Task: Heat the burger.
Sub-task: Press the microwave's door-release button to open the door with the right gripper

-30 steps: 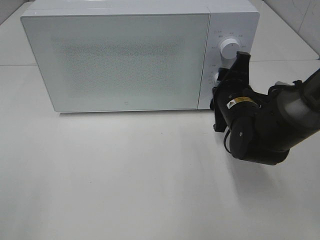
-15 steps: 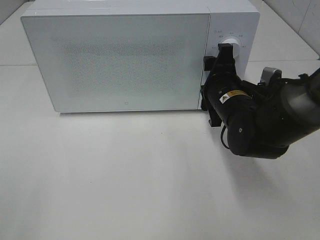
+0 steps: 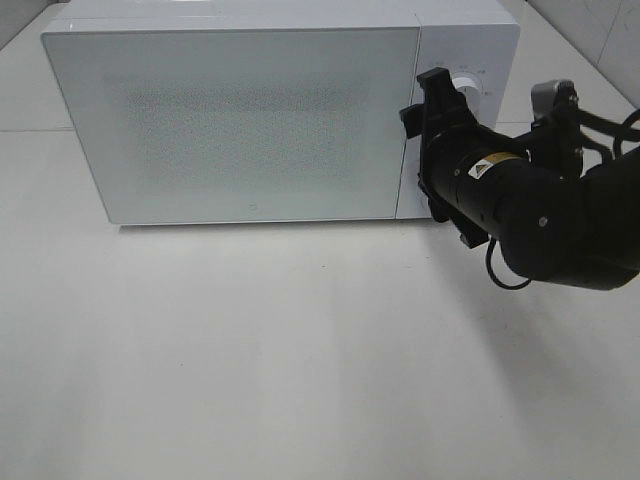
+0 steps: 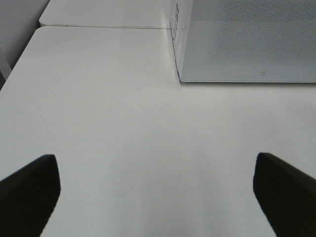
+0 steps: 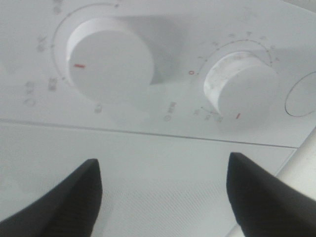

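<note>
The white microwave (image 3: pixel 240 120) fills the upper half of the high view, its door closed. At the upper right, the right gripper (image 3: pixel 436 92) hangs before a knob (image 5: pixel 111 59), jaws apart and empty. The left gripper (image 4: pixel 158 195) is spread wide over the table (image 4: pixel 123 123). I cannot tell where the burger is.

Bright even light, soft shadows on the table (image 3: pixel 250 350) (right wrist close-up slightly blurred)

Right arm (image 3: pixel 545 205): black, reaching in from the right; right gripper (image 5: pixel 160 195) jaws parted, empty. Left gripper (image 4: pixel 157 195): jaws spread wide, empty
</note>
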Robot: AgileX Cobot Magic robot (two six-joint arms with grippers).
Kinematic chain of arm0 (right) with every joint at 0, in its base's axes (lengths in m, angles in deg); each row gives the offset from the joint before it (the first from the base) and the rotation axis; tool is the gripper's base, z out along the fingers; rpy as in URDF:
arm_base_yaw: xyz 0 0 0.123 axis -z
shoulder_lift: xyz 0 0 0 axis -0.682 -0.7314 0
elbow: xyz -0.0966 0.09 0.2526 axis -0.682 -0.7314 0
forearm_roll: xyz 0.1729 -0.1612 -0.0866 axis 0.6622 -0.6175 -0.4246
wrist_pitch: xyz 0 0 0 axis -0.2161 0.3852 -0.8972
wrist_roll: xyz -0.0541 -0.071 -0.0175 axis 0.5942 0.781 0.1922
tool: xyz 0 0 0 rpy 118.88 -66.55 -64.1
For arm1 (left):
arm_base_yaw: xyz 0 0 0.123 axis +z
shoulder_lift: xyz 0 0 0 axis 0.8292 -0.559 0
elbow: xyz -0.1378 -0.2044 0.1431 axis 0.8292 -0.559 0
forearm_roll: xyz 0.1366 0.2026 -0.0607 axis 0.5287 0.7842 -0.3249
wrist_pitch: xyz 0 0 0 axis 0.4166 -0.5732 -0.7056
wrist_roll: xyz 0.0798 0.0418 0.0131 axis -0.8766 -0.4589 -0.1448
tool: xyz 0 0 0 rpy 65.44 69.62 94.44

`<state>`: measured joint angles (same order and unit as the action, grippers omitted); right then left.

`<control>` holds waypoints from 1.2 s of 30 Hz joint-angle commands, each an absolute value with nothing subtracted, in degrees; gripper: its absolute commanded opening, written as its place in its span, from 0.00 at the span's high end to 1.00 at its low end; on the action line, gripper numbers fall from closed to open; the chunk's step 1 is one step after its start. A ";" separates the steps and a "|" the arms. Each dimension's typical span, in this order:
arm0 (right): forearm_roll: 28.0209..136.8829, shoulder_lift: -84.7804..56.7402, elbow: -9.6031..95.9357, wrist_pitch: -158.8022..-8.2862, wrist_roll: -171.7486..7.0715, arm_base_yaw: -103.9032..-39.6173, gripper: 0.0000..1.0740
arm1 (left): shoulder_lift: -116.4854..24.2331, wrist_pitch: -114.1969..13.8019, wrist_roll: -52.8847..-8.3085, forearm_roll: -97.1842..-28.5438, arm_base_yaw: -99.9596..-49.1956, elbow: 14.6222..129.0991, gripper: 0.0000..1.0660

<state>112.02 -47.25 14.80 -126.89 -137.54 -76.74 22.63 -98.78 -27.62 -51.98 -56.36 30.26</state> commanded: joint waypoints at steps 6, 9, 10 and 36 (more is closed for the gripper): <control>109.21 -39.86 14.75 -109.36 -107.23 -76.46 0.23 | 24.12 -98.44 -27.73 -52.38 -56.36 30.09 0.06; 109.21 -36.88 14.75 -101.16 -96.29 -76.46 0.24 | 24.12 -98.44 -27.73 -52.38 -56.36 30.09 0.06; 109.21 -36.08 14.75 -99.16 -93.88 -76.46 0.24 | 24.12 -98.44 -27.73 -52.38 -56.36 30.09 0.06; 80.96 -19.29 22.54 -54.70 -98.35 -76.46 0.29 | 24.12 -98.44 -27.73 -52.38 -56.36 30.09 0.06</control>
<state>82.28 -19.86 22.14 -56.41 -97.38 -76.74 22.63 -98.78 -27.62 -51.98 -56.36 30.26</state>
